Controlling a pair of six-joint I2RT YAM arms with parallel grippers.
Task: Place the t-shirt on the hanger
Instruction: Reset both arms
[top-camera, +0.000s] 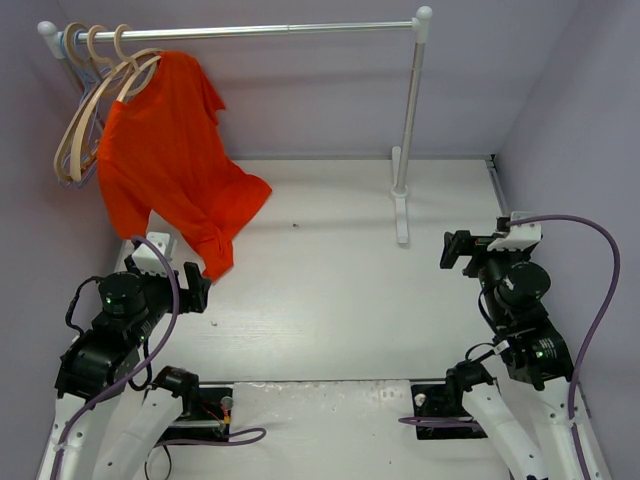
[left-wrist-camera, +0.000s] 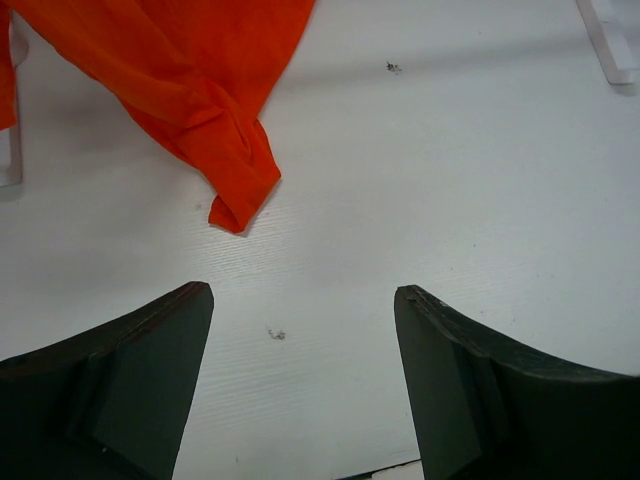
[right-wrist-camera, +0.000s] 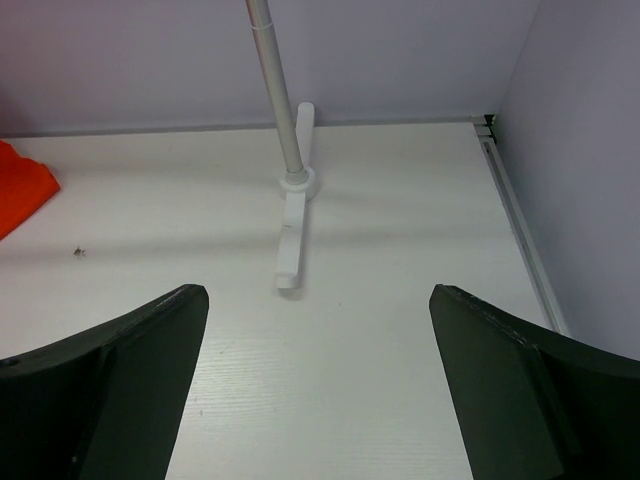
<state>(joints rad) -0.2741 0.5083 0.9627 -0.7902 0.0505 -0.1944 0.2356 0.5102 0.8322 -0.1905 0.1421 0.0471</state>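
- Currently the left gripper (left-wrist-camera: 305, 300) is held wide open and empty, well above the worktop (left-wrist-camera: 450, 180).
- The t-shirt (left-wrist-camera: 200, 70) is seen ahead and left of it, untouched, its lowest fold trailing on the worktop.
- Higher up, it is draped on the foremost hanger (top-camera: 128, 78) on the rail (top-camera: 260, 31).
- The right gripper (right-wrist-camera: 318, 300) is spread wide and empty, the post (right-wrist-camera: 275, 100) straight ahead.
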